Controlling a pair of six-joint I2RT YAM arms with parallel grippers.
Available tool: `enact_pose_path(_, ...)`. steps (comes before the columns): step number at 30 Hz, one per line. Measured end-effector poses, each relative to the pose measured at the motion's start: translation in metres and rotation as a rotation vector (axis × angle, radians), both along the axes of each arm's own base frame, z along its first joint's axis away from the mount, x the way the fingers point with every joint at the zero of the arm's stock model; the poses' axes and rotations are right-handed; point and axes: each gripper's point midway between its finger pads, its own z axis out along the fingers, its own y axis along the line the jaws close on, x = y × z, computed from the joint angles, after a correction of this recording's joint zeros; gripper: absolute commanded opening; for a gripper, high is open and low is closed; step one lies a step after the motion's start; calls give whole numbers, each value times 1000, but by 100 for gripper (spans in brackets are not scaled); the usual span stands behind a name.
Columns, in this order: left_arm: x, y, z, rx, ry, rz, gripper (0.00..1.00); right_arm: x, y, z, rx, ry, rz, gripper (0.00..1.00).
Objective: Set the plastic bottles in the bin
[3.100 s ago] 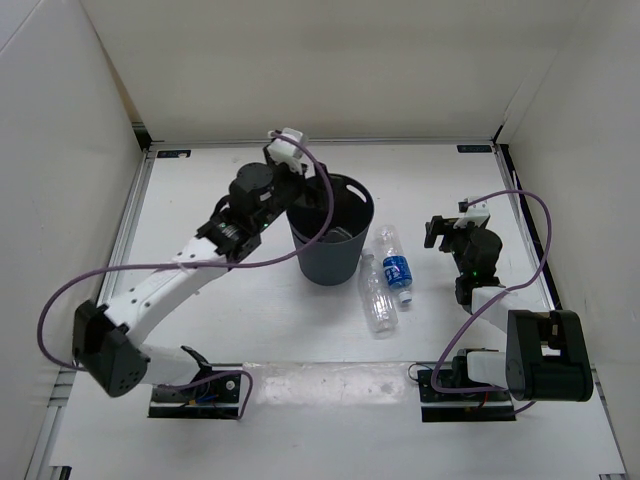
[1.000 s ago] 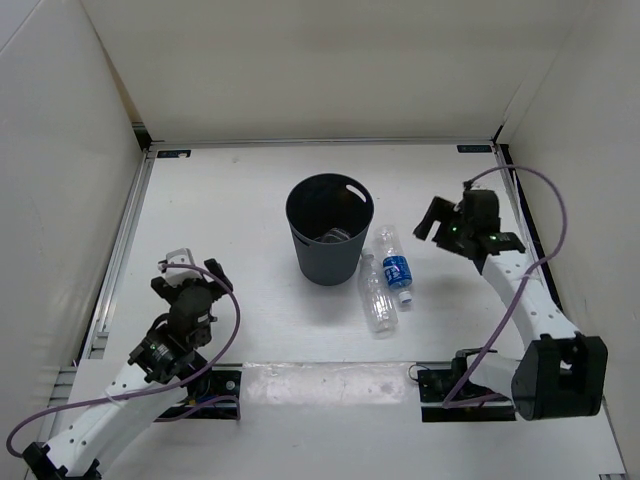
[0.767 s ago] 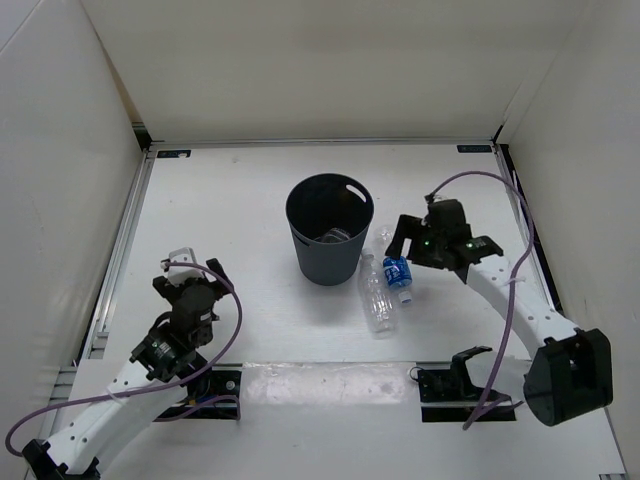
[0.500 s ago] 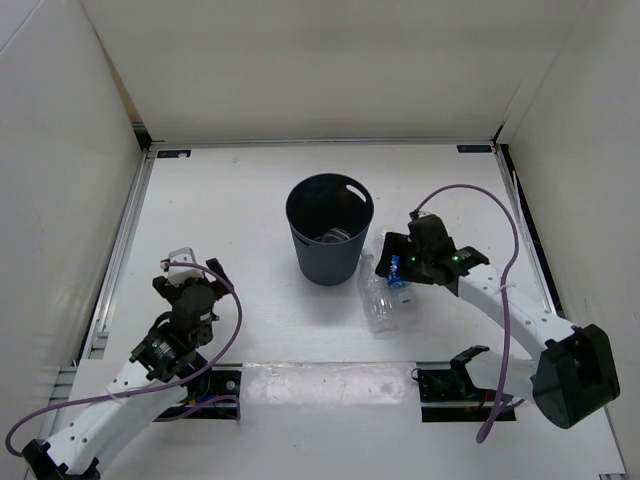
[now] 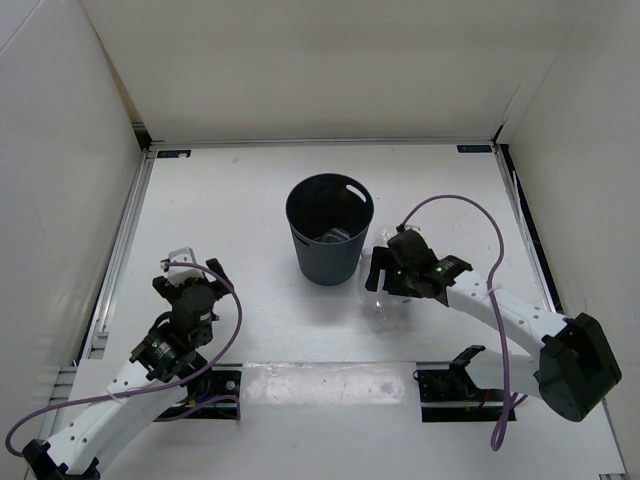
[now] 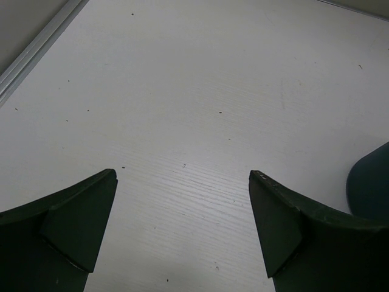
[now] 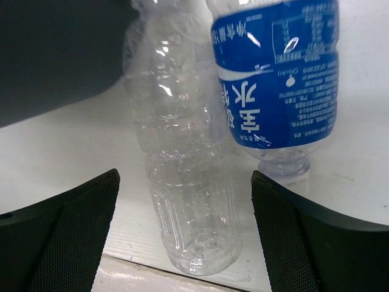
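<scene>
- Pose, right side: your right arm stretches leftward from its base at the near right, wrist aimed toward the bin. The right gripper hangs low over the table, fingers spread wide and gripping nothing.
- Its two fingers straddle the clear bottle. The wrist view shows a gap on each side, so neither finger touches it.
- Pose, left side: your left arm is folded back at the near left. The left gripper is spread apart over bare table, with nothing between the fingers.
- Clear bottle: lies flat just right of the bin's foot, long axis running near-to-far, wide rounded end toward the wrist camera. You cannot tell which end carries the cap.
- Blue-label bottle: lies flat alongside on the right, roughly parallel, neck pointing back toward the wrist camera. The two bottles look to touch near the label.
- Overhead, the gripper covers most of both bottles.
- Bin stands upright mid-table. A pale object lies inside, too small to name.
- Change: half a second ago the right gripper sat over the blue-label bottle; it has now shifted left over the clear one.
- Three seconds ago the left arm reached over the bin's rim; it is now withdrawn.
- Neither bottle has moved.
</scene>
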Motion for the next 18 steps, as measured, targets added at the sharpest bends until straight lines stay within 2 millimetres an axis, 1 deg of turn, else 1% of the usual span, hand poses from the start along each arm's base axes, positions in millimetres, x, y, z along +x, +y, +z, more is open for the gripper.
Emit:
enact_pose_path(6, 0, 0, 0, -2, -2, 0, 100, -15, 5, -27, -42, 89, 4, 90)
enact_pose_path(13, 0, 0, 1, -6, -4, 0, 100, -22, 17, -52, -51, 148, 6, 90)
enact_pose_path(14, -1, 0, 0, -6, -3, 1, 100, -22, 17, -54, -52, 153, 1, 90)
enact_pose_path(15, -1, 0, 0, -6, -3, 1, 100, -19, 22, -53, -35, 142, 2, 88)
enact_pose_path(17, -1, 0, 1, -8, -5, 1, 100, -16, 27, -52, -13, 134, -3, 88)
enact_pose_path(18, -1, 0, 1, -9, -5, 0, 100, -14, 30, -52, -1, 129, -4, 86)
